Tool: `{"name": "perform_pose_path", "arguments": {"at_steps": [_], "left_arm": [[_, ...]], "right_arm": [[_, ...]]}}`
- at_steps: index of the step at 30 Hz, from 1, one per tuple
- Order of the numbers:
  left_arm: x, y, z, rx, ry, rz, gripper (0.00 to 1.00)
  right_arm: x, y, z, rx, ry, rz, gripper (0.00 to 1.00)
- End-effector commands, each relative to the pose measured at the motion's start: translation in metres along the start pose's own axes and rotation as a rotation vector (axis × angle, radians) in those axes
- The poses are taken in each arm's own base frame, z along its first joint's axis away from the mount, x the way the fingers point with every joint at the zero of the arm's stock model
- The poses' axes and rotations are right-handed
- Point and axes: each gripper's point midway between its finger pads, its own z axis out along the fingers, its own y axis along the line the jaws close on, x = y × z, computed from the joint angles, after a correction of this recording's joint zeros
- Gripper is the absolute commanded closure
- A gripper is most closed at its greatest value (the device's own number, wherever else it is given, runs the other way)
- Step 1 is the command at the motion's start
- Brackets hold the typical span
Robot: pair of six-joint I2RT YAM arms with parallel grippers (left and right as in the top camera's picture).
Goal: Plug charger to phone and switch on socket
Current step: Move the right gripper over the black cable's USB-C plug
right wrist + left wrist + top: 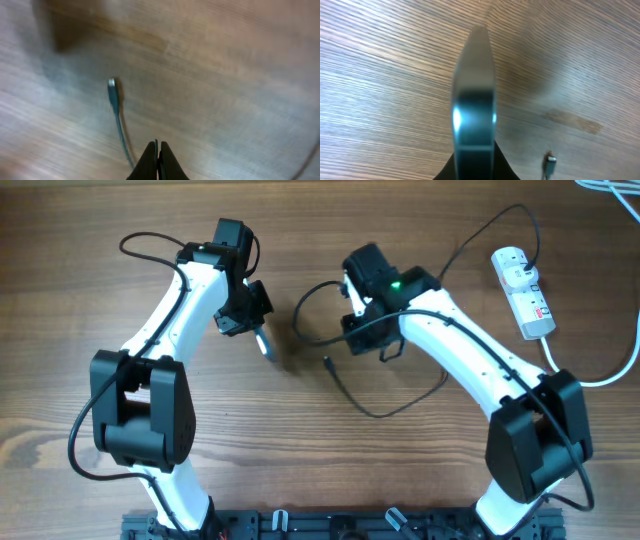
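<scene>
My left gripper (252, 320) is shut on the phone (263, 341) and holds it on edge above the table. In the left wrist view the phone (474, 100) shows edge-on between the jaws, teal and glossy. The charger's black plug tip (328, 362) lies on the table between the arms; it also shows in the left wrist view (550, 162) and the right wrist view (113, 89). My right gripper (157, 148) is shut, with nothing between its fingertips. The socket (522, 290) lies at the far right with the white adapter in it.
The black cable (385, 410) loops over the table in front of the right arm and behind it (300, 310). The thick white cord (605, 378) runs off the right edge. The table is brown wood.
</scene>
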Motion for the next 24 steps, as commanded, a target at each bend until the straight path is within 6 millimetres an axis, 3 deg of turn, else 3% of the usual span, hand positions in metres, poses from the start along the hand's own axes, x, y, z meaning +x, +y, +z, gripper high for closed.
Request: {"name": "perform_pose_path", "arguments": {"at_steps": [1,3,7,12,15,18,24], "left_arm": [[-0.008,0.012,-0.012,-0.053,-0.065,-0.059,0.96],[-0.01,0.014,-0.012,-0.053,-0.065,-0.074,0.96],[-0.006,0.018,-0.012,-0.065,-0.048,-0.078,0.96],[-0.002,0.021,-0.012,-0.077,-0.032,-0.079,0.96],[-0.003,0.02,-0.012,-0.073,-0.039,-0.079,0.96],[-0.003,0.02,-0.012,-0.073,-0.039,-0.079,0.96],[-0.003,0.02,-0.012,-0.072,-0.039,-0.079,0.96]], "right_arm": [[-0.018,0.006,-0.002,0.017,-0.084,-0.049,0.96],[-0.023,0.02,-0.003,-0.058,-0.103,-0.057,0.96],[-0.023,0.02,-0.003,-0.055,-0.102,-0.102,0.96],[-0.005,0.015,0.006,-0.043,-0.037,-0.183,0.95],[0.017,0.01,0.02,-0.036,0.025,-0.177,0.8],[0.046,0.003,0.041,-0.027,0.101,-0.171,0.43],[0.07,-0.016,0.074,0.04,0.102,-0.174,0.2]]}}
